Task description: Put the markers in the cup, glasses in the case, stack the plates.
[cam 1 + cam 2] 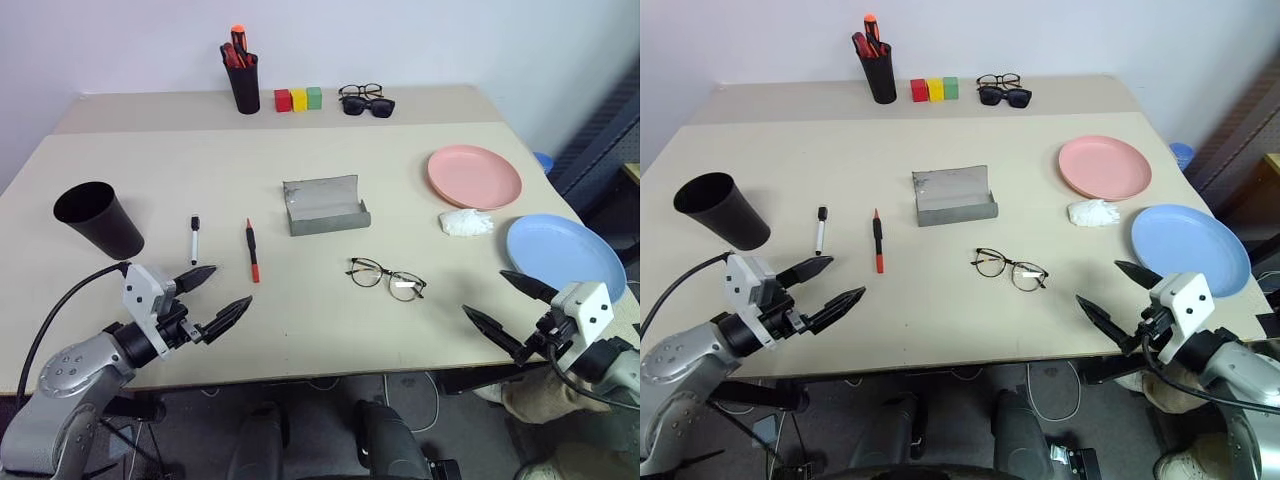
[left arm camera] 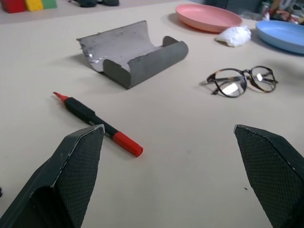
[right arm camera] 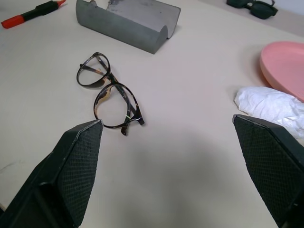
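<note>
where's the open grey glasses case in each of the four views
Left eye view: the case lies mid-table, lid open.
Right eye view: the same spot, mid-table.
Left wrist view: upper middle, beyond the red marker.
Right wrist view: along the top edge.
Shared landmark: the glasses lie on the table near the case in all four views.

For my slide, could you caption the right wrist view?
Open right gripper hovers near glasses and open case.

Bare table (image 1: 300, 320) before glasses (image 1: 387, 277); crumpled tissue (image 1: 466, 223) beside pink plate.
</note>
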Tool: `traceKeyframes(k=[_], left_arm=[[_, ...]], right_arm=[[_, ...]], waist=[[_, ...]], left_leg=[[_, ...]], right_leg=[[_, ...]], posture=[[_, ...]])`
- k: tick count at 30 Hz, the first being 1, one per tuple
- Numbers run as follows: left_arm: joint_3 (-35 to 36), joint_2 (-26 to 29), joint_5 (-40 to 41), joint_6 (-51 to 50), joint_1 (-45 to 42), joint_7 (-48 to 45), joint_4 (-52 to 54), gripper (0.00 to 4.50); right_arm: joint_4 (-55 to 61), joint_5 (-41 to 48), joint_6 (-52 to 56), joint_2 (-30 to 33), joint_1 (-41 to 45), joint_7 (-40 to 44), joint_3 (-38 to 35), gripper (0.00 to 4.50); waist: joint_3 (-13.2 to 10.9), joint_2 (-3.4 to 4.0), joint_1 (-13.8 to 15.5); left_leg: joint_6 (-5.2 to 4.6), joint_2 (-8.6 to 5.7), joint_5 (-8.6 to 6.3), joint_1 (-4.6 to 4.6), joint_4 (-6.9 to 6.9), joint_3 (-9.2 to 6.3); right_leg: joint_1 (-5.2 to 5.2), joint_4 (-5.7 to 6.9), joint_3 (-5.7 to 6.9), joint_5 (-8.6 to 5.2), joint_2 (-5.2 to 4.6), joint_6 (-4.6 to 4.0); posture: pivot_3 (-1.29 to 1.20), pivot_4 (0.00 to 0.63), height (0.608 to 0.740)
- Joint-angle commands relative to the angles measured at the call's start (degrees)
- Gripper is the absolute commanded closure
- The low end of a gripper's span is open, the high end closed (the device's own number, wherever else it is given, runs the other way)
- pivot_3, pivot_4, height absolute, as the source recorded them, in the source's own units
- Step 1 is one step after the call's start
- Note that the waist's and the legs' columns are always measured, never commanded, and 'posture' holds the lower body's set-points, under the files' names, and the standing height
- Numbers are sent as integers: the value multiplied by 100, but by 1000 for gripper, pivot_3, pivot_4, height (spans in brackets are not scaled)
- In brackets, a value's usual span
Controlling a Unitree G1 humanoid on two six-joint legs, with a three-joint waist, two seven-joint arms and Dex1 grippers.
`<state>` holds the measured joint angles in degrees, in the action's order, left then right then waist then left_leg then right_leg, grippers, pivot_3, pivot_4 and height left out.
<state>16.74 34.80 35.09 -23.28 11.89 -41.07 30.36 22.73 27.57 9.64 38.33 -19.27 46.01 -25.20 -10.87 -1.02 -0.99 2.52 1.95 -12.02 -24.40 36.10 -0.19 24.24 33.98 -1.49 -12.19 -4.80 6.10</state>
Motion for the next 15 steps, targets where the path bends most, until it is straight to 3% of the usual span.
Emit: traceKeyframes(k=[1,15], left_arm=[[88,-11,116,6,-58,36,137,0],[-65,-218,-150,111,-4,389,242,0]], right_arm=[[150,100,30,114,76,18,-217,30],[104,64,244,162,427,-1,-114,30]], waist=[[0,0,4],[0,0,15]], left_leg=[[0,0,0,0,-1,0],[-12,-1,5,0,1,0]], right_leg=[[1,1,0,0,0,0],[0,4,0,1,1,-1]], posture=[[0,150,740],[0,150,740]])
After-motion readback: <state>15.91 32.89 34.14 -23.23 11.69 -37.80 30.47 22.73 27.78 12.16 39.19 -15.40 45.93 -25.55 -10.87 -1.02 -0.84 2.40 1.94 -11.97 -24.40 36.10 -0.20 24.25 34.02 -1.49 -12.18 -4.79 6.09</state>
